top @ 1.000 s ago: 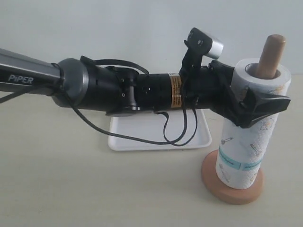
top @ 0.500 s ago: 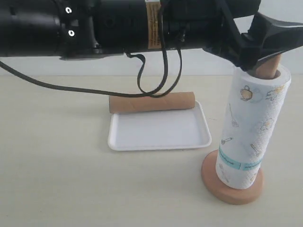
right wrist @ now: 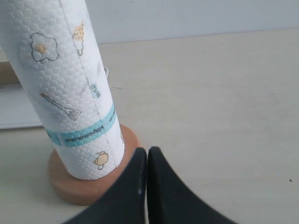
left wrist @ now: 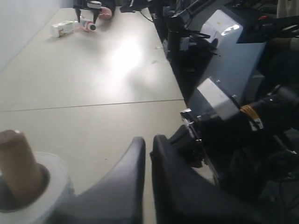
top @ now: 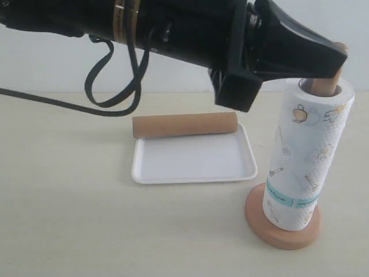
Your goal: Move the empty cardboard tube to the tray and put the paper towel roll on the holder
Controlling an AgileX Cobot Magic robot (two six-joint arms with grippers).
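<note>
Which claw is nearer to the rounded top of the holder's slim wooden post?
Left. The left claw is beside the top of the light brown wooden post, above the printed white paper towel roll; the right claw is low down, near the holder's round wooden base.

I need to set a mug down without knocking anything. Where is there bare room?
Free: tabletop left of and in front of the tray; the tray floor in front of the cardboard tube. Crowded: the strip between tray and holder, with the left arm above the paper towel roll.
</note>
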